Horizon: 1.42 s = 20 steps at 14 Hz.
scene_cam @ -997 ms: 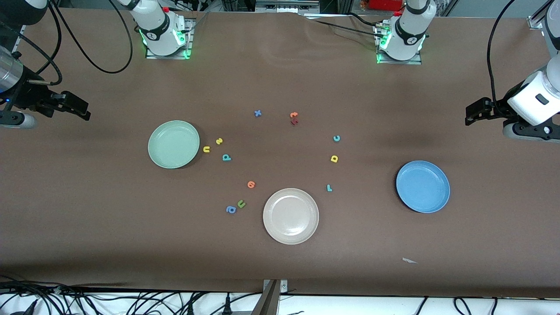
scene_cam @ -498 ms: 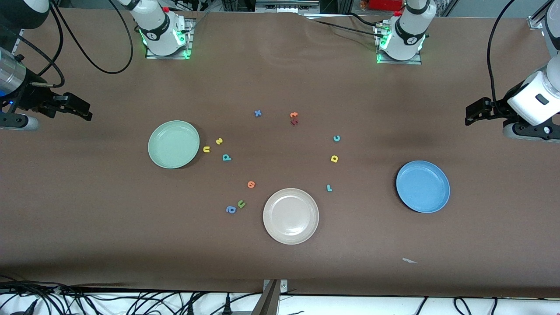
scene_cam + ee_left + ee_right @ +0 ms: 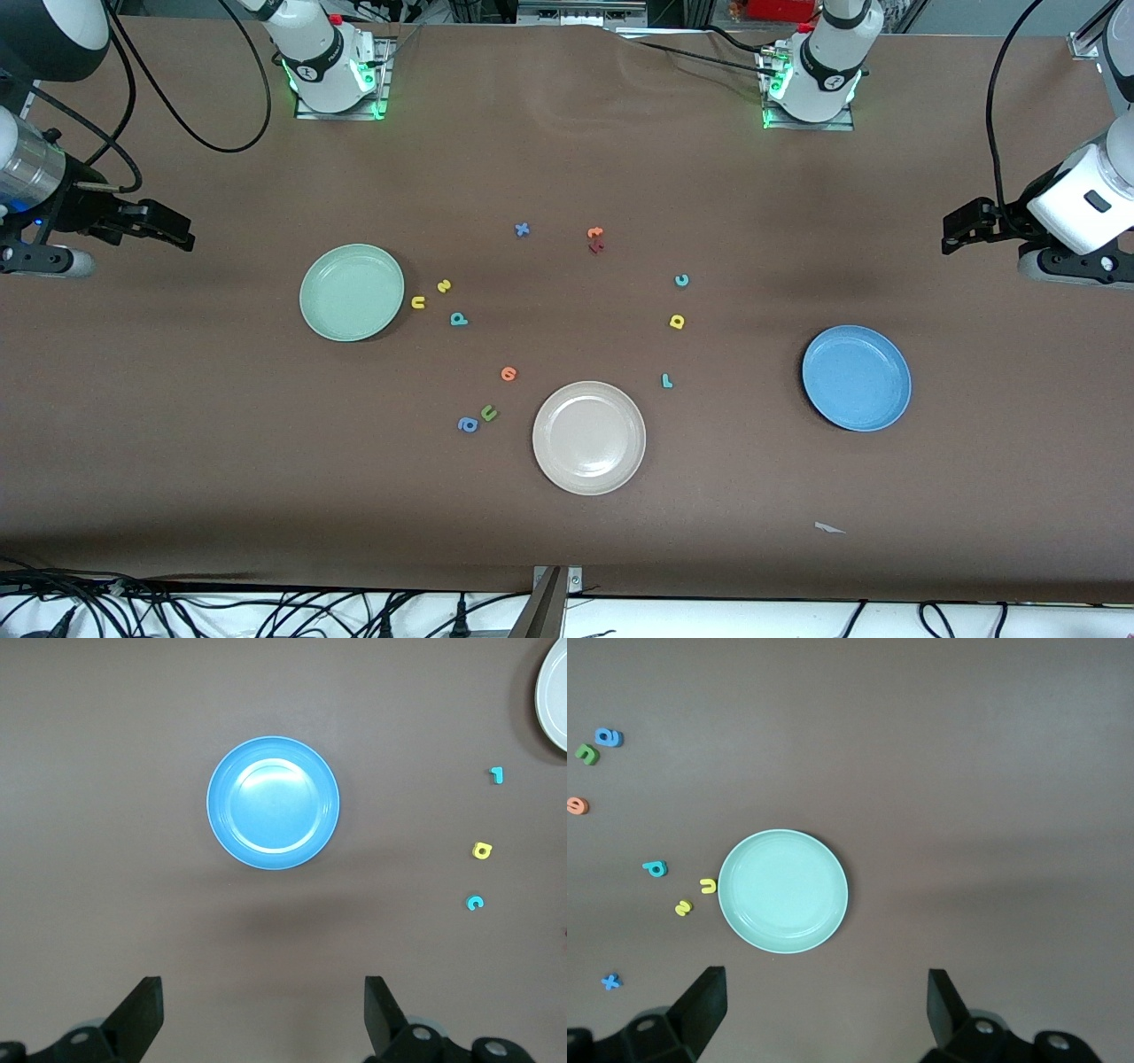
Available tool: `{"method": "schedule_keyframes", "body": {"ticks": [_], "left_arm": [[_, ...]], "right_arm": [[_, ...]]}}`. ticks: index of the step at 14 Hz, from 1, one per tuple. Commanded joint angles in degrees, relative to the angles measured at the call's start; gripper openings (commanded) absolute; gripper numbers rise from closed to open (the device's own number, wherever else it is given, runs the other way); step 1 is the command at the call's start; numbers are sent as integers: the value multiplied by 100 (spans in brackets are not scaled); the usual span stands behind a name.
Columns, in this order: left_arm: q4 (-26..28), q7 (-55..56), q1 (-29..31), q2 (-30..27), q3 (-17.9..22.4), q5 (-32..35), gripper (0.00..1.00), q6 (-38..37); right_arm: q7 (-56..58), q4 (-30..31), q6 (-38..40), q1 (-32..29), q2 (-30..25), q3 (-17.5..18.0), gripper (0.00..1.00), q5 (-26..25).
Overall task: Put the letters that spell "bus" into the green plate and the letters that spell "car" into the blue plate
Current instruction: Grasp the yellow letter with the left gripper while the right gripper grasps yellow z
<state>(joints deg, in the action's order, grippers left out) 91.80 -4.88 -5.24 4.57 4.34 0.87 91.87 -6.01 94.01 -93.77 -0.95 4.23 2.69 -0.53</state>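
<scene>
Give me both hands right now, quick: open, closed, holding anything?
Left hand: open, empty, up over the table at the left arm's end, blue plate below its camera.
Right hand: open, empty, up near the green plate.

Foam letters scattered around the three plates; yellow "u" (image 3: pixel 418 302) seemingly touching the green plate (image 3: pixel 352 292).
</scene>
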Motion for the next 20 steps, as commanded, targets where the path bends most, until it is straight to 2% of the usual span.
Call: {"method": "schedule_keyframes", "body": {"ticks": [1, 5, 7, 9, 11, 13, 14, 15, 17, 18, 20], "left_arm": [[48, 310, -91, 288, -240, 115, 100, 268], [241, 1566, -91, 1061, -1100, 45, 100, 1330], [557, 2138, -91, 1387, -1522, 45, 100, 2103], [917, 2621, -135, 1677, -1865, 97, 100, 2928], [1383, 3184, -502, 2063, -1920, 255, 100, 4097], [1516, 3519, -706, 2249, -1937, 588, 100, 4278], [1647, 3625, -828, 2232, -1937, 607, 100, 4287], [1796, 3643, -916, 2223, -1937, 607, 100, 4330], [1841, 3644, -978, 2346, -1946, 607, 100, 4400], [1876, 3635, -1005, 2381, -1937, 616, 99, 4505], [1894, 3582, -1005, 2583, -1937, 616, 98, 4839]], "right_arm": [[-5, 12, 96, 24, 86, 65, 100, -70], [-197, 74, 34, 594, 305, 65, 100, -79], [-977, 170, -27, 919, 419, 65, 99, -79], [-1558, 685, -726, 1279, 517, 65, 98, -79], [-2156, 1511, -1798, 1596, 499, 83, 97, -79], [-2806, 2451, -2904, 1869, 526, 91, 88, -88], [-3235, 2847, -3606, 2053, 569, 109, 88, -79], [-3927, 3025, -3961, 2194, 674, 109, 88, -79], [-5028, 3018, -4087, 2519, 981, 109, 87, -79], [-5407, 3035, -4262, 2581, 1131, 100, 83, -88], [-6014, 3071, -4561, 2722, 1351, 100, 83, -79]]}}
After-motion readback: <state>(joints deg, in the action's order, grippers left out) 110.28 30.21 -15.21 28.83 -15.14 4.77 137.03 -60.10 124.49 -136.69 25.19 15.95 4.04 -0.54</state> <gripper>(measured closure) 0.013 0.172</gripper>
